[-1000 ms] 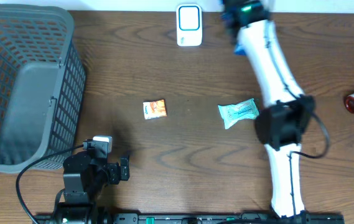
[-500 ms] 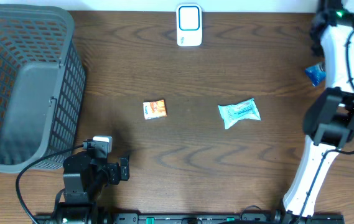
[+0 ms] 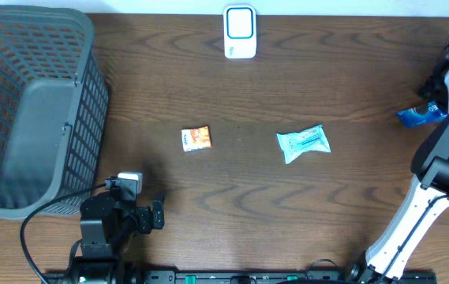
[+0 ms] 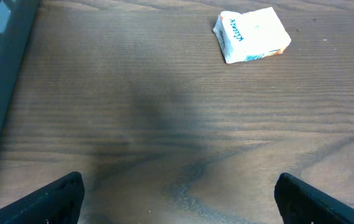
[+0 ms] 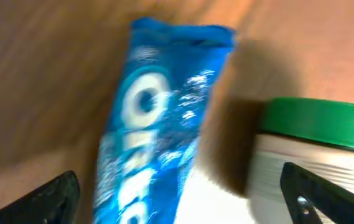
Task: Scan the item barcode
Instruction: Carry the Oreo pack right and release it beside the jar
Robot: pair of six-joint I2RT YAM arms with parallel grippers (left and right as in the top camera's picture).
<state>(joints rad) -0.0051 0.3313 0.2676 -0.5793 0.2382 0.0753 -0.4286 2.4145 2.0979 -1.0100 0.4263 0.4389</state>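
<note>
A blue Oreo packet point(image 3: 416, 116) lies at the table's far right edge. In the right wrist view the same packet point(image 5: 158, 118) shows blurred between the wide-apart fingers of my right gripper point(image 5: 180, 199), which is open and does not pinch it. In the overhead view the right gripper point(image 3: 433, 96) sits just above the packet. The white scanner point(image 3: 240, 31) with a blue face stands at the back centre. My left gripper point(image 4: 180, 199) is open over bare wood, low at the front left point(image 3: 155, 214).
A dark mesh basket point(image 3: 31, 110) fills the left side. A small Kleenex pack point(image 3: 196, 139) point(image 4: 251, 35) and a teal packet point(image 3: 303, 143) lie mid-table. A green-lidded can point(image 5: 316, 143) lies on its side right beside the Oreo packet.
My right arm has swung from the back, near the scanner, to the far right edge carrying the blue packet. Its jaws have opened and the packet now lies on the table.
</note>
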